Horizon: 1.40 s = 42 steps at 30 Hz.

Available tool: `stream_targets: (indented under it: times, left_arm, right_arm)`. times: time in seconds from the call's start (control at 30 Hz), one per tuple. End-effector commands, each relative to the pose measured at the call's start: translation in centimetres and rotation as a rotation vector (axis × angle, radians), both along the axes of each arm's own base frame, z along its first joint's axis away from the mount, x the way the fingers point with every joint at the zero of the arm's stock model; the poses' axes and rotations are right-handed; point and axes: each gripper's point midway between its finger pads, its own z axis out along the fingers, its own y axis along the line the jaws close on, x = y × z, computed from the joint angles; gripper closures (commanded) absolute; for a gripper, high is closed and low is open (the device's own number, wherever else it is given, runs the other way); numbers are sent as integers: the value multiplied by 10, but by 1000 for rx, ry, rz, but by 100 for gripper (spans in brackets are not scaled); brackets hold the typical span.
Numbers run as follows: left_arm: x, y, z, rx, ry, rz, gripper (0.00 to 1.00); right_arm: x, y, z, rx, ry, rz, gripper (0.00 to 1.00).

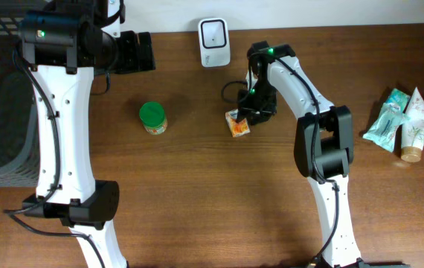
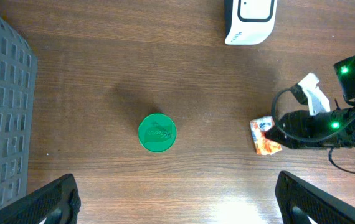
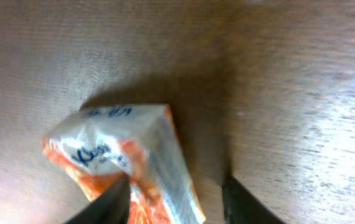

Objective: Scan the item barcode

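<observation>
Your right gripper (image 1: 249, 113) is straddling the orange packet (image 1: 237, 123) on the table (image 1: 197, 186) near the scanner (image 1: 214, 42), jaws parted, not clamping; your left gripper (image 2: 177, 205) is hanging wide open.

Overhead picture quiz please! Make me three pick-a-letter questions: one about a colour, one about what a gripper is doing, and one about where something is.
1. The jar has a lid coloured: A red, B green, C blue.
2. The left gripper is: A open and empty, B shut, C holding the jar.
3. The orange packet lies: A on the jar, B in the left gripper, C on the table under the right gripper.
Answers: B, the lid shows bright green; A, its fingers stand wide apart with nothing between them; C, the packet sits on the wood below that gripper.
</observation>
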Motion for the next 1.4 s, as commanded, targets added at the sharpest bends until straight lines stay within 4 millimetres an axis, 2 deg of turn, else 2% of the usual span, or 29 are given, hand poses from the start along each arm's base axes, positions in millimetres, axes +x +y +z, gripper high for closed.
stream_targets:
  times: [0.0, 0.07, 0.1, 0.17, 0.2, 0.27, 0.3, 0.43, 0.5, 0.53, 0.63, 0.8, 0.87, 1.0, 1.07, 1.2, 1.27, 1.37]
  left_arm:
    - [-3, -1, 9, 4, -26, -17, 1]
    - [-3, -1, 9, 4, -26, -17, 1]
    - [-3, -1, 9, 4, -26, -17, 1]
    - [-3, -1, 9, 4, -26, -17, 1]
    - [-3, -1, 9, 4, -26, -17, 1]
    - [-3, -1, 9, 4, -27, -17, 1]
    - [-3, -1, 9, 4, -26, -17, 1]
    - [-3, -1, 9, 4, -26, -17, 1]
    - [-3, -1, 9, 4, -27, -17, 1]
    - [-3, -1, 9, 4, -26, -17, 1]
    - [-3, -1, 9, 4, -26, -17, 1]
    - [-3, -1, 9, 4, -26, -17, 1]
    - [-3, -1, 9, 4, -27, -17, 1]
    - [-3, -1, 9, 4, -26, -17, 1]
    - [-3, -1, 9, 4, -26, -17, 1]
    - [-3, -1, 9, 4, -27, -17, 1]
    - [-3, -1, 9, 4, -26, -17, 1]
    - [-3, -1, 9, 4, -26, -17, 1]
  right_arm:
    - [-5, 2, -4, -17, -5, 70, 72]
    - [-7, 3, -6, -19, 2, 74, 83]
    - [-9, 3, -7, -20, 7, 74, 96]
    - [-10, 3, -9, -18, 12, 74, 96]
    - [-10, 10, -5, 33, 16, 69, 96]
    - [-5, 26, 11, 194, -10, 115, 96]
    - [2, 31, 27, 298, -30, 115, 96]
    - [26, 26, 85, 658, -126, 88, 96]
    - [32, 19, 97, 745, -169, 93, 96]
    - [34, 22, 111, 844, -224, 129, 96]
    - [37, 25, 133, 992, -316, 175, 96]
    - [36, 23, 139, 1039, -431, 273, 96]
    - [35, 13, 141, 1048, -502, 324, 96]
    - [48, -20, 153, 1094, -581, 258, 96]
    - [49, -27, 156, 1101, -628, 273, 96]
    - [47, -28, 159, 1116, -631, 269, 96]
    - [32, -27, 168, 1154, -643, 285, 96]
    - [32, -23, 173, 1185, -619, 243, 96]
